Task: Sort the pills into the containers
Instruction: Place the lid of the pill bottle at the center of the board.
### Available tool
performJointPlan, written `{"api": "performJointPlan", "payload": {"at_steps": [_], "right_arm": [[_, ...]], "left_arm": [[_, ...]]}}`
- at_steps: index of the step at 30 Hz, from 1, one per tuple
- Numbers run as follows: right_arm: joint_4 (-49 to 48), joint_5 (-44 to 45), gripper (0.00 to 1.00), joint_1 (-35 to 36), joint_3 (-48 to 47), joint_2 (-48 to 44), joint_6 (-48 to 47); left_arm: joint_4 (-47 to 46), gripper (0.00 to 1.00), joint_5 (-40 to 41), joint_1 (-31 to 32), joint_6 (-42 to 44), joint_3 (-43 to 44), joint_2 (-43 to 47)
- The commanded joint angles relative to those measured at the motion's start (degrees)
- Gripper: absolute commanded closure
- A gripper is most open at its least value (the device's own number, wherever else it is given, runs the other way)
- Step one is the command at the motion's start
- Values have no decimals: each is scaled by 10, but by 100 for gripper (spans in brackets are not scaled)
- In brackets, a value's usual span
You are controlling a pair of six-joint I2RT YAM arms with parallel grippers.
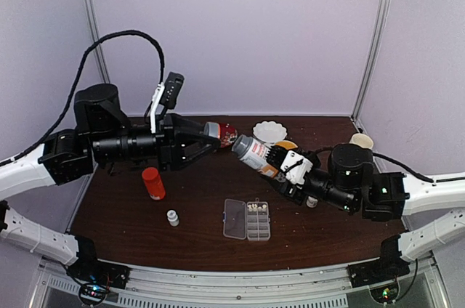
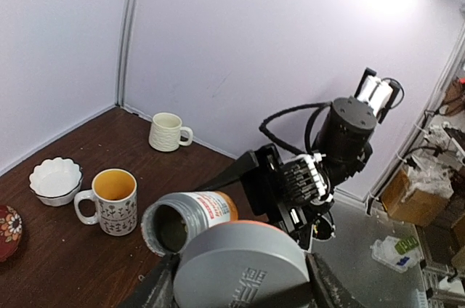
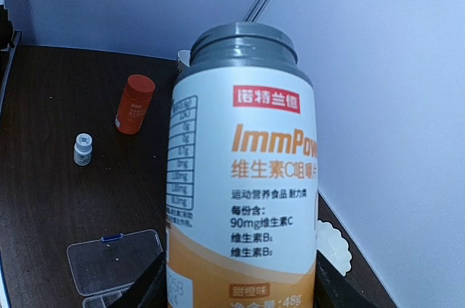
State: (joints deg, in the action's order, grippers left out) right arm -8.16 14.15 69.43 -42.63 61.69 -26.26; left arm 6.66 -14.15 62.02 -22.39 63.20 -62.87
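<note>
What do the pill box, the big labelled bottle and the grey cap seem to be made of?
Pill box: clear glossy plastic; the table shows through its lid. Bottle: probably plastic, with a smooth printed label and a grey threaded neck. Cap: probably grey moulded plastic, matte, with raised marks.

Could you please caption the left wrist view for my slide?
Left gripper holds the grey cap; right gripper holds the uncapped bottle; patterned mug, white bowl beyond.

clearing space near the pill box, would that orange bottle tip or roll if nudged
Probably tips: the orange bottle stands upright, tall and narrow. Once down, its round body would likely roll. It looks like smooth plastic, so perhaps light and a bit slippery.
</note>
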Motion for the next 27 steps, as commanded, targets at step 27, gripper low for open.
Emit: {"api": "performJointPlan", "payload": {"at_steps": [27], "right_arm": [[154, -176, 100, 0, 178, -123, 409]], "left_arm": [[205, 91, 361, -2, -86, 6, -257]]}}
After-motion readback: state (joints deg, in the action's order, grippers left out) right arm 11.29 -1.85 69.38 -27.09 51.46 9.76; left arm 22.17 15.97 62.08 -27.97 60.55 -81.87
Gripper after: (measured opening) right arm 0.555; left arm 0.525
